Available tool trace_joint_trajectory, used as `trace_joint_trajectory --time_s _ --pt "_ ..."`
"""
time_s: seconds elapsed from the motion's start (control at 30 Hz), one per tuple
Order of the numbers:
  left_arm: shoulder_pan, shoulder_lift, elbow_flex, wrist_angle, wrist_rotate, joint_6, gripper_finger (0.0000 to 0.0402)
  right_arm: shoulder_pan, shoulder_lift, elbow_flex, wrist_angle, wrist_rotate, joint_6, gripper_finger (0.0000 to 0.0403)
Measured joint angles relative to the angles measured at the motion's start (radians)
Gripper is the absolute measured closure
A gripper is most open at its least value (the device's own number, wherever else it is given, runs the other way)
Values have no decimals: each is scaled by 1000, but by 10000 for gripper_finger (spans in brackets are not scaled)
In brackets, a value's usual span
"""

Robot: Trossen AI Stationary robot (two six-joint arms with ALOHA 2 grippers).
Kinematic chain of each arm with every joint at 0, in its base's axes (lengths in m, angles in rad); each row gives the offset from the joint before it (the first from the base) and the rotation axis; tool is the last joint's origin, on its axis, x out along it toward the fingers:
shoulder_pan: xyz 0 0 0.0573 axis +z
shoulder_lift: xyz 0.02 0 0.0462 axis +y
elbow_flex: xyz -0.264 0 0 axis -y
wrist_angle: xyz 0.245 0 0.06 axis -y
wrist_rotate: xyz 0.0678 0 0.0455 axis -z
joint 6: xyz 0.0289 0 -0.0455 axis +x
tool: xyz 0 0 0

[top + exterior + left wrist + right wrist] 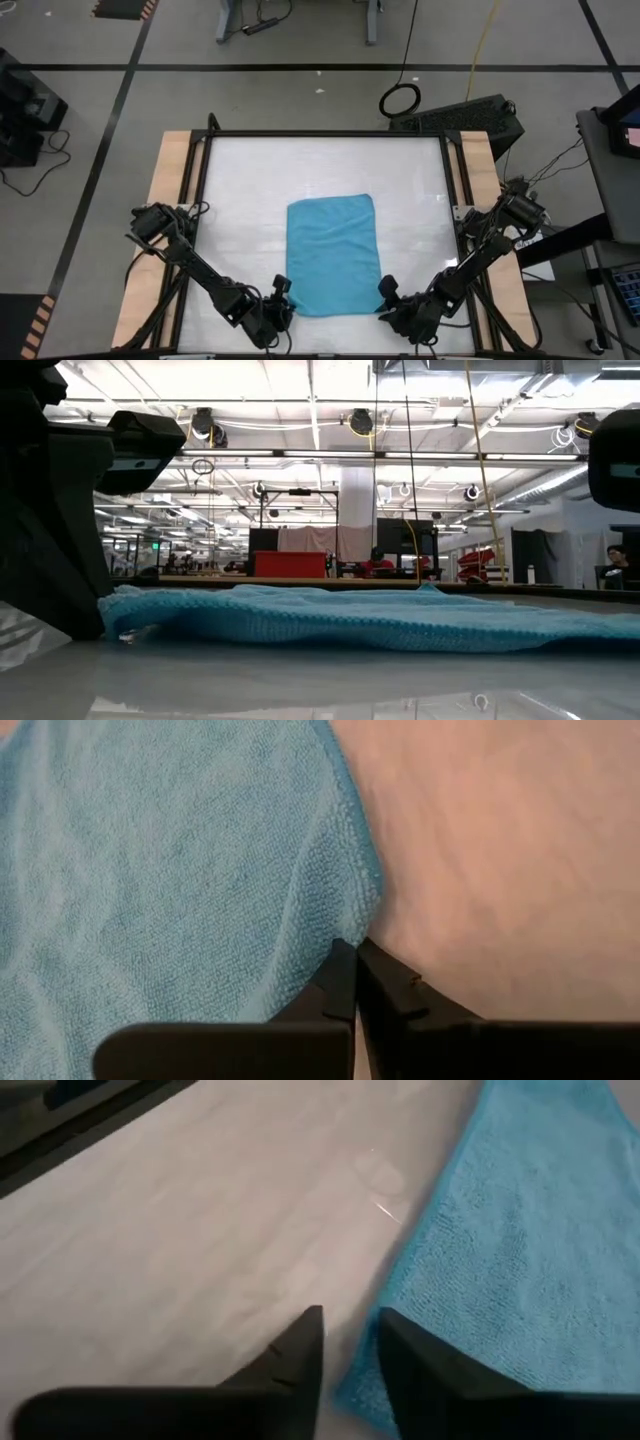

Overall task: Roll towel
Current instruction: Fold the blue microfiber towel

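Towel (331, 254) lies flat on the white counter (240, 190), spread out lengthwise, unrolled. Left gripper (355, 982) sits at the towel's near left corner, fingers (340, 982) pressed together, tips touching the towel edge; cannot tell if cloth is pinched. Right gripper (350, 1342) sits at the near right corner, fingers (300, 1350) slightly apart, one on bare counter, the other at the towel's edge.

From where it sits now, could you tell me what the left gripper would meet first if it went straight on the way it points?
Most likely the small turquoise-blue soft cloth towel. The left gripper sits at the towel's near corner with fingers almost closed, tips at the hem. Straight on it would probably push into that edge, though bare white tabletop lies just beside.
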Motion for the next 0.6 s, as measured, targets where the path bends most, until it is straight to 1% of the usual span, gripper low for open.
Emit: trace_joint_trajectory --time_s 0.13,0.2,0.27,0.37,0.6 --pt "0 -1 0 0 4 1 396 -2 -19 2 -66 20 18 373" --pt "0 -2 2 -2 4 1 396 -2 -21 2 -103 25 42 391" --pt "0 -2 13 -18 6 1 396 -1 -21 4 -127 28 54 399" --pt "0 -2 34 -39 6 2 396 -1 -22 4 -128 30 58 391" --pt "0 -2 47 -45 6 23 396 -2 -39 1 -129 50 72 341"
